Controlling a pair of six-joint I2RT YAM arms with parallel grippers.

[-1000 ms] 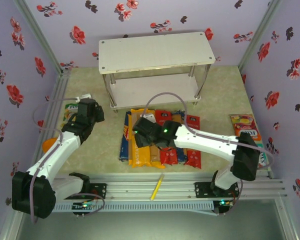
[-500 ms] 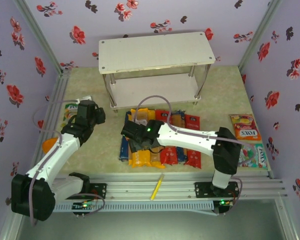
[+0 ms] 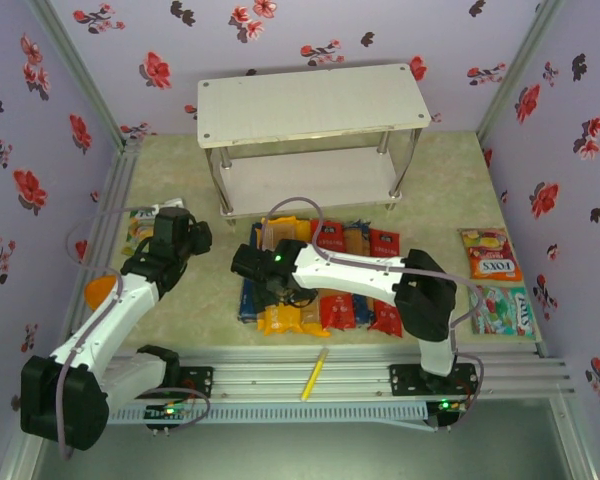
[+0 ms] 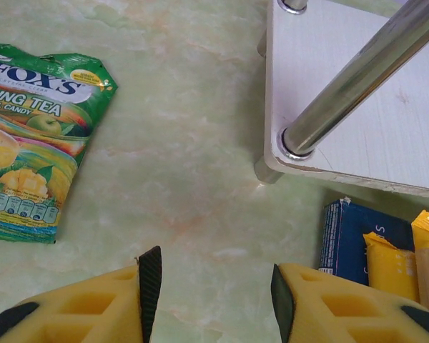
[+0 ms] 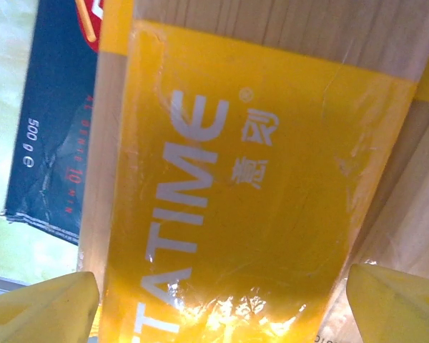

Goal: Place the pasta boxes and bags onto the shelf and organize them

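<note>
The pasta packs lie side by side on the table in front of the white two-tier shelf (image 3: 310, 100) (image 4: 386, 128). A dark-blue box (image 3: 248, 300) (image 5: 50, 128) (image 4: 343, 236) is leftmost, then yellow-ended bags (image 3: 280, 318) (image 4: 390, 264) and red-ended bags (image 3: 385, 300). My right gripper (image 3: 250, 262) (image 5: 222, 307) hangs low over the pile's left side, open, its fingers wide apart on either side of a yellow bag (image 5: 250, 179). My left gripper (image 3: 195, 236) (image 4: 216, 286) is open over bare table left of the pile, near the shelf's front-left post, with nothing between its fingers.
A green Fox's sweets packet (image 3: 140, 225) (image 4: 28, 164) lies left of my left gripper. Two more sweets packets (image 3: 492, 258) lie at the right wall. A yellow pen (image 3: 314, 375) rests on the front rails. An orange object (image 3: 100, 290) sits beside the left arm.
My right arm shifted slightly left over the pile's left side, and its fingers spread wider. My left gripper moved slightly nearer.
</note>
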